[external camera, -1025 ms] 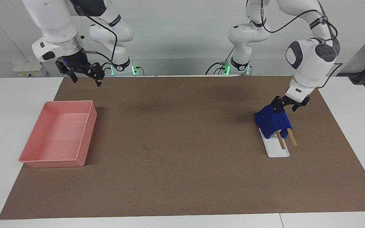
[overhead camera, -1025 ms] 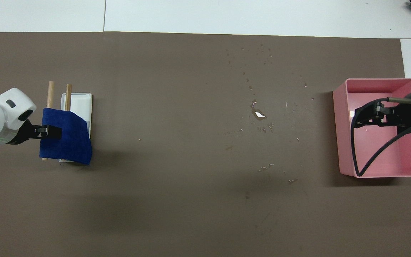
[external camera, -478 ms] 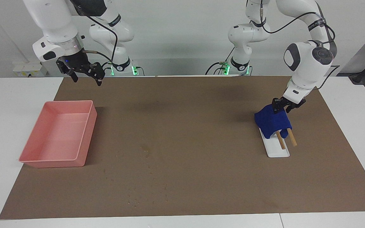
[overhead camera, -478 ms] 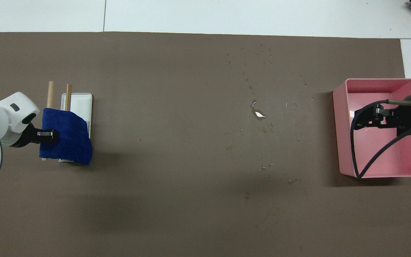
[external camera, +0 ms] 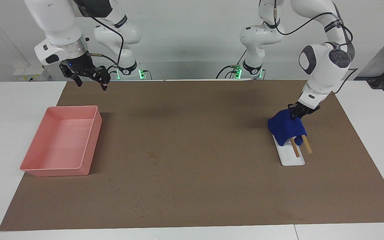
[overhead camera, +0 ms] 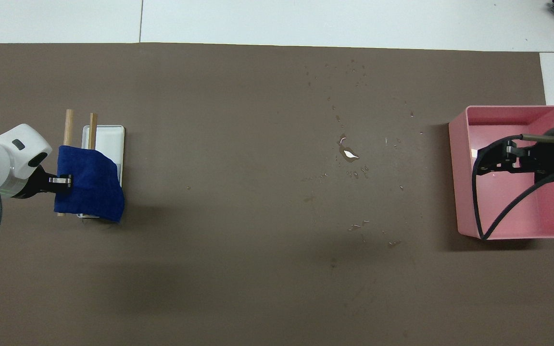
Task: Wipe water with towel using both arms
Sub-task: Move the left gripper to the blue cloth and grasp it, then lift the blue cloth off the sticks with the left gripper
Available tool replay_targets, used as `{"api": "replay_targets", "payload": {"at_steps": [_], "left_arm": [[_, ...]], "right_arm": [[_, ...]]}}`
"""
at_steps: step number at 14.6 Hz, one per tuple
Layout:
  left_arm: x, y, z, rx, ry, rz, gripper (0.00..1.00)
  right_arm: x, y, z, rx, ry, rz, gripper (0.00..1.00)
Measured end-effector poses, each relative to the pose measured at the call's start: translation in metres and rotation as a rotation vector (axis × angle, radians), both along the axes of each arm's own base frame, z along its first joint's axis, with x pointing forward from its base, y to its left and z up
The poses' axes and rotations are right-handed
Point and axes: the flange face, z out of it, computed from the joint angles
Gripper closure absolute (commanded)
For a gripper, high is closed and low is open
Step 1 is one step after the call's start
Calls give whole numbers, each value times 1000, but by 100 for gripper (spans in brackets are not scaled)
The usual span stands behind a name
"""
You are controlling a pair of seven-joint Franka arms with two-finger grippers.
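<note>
A dark blue towel (external camera: 286,128) (overhead camera: 92,185) hangs over two wooden rods (external camera: 307,145) (overhead camera: 69,126) on a small white stand (external camera: 292,159) (overhead camera: 109,139) toward the left arm's end of the table. My left gripper (external camera: 295,113) (overhead camera: 64,180) is at the towel's top edge, fingers closing on the cloth. Water (overhead camera: 349,154) (external camera: 152,155) lies as a small puddle with scattered drops on the brown mat, toward the pink bin. My right gripper (external camera: 90,82) (overhead camera: 481,163) hangs open in the air over the pink bin's edge nearer the robots.
A pink rectangular bin (external camera: 92,138) (overhead camera: 455,187) stands toward the right arm's end of the table. A brown mat (external camera: 212,110) (overhead camera: 219,269) covers most of the white table.
The left gripper's fingers are closing onto the towel's top edge, bunching the cloth slightly. The right arm has barely shifted.
</note>
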Motion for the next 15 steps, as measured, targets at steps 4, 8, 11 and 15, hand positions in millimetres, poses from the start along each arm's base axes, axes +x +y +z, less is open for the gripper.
{"api": "replay_targets", "payload": {"at_steps": [4,8,11,15], "left_arm": [[1,-1,1,0,3,-1,82],[5,-1,2,0,18,-2,80],[7,-1,5,0,24,-1,23],[11,-2,21,1,3,-2,22]], "right_arm": [[0,0,0,0,0,0,0],[0,0,0,0,0,0,0],[0,0,0,0,0,0,0],[0,0,0,0,0,1,0]]}}
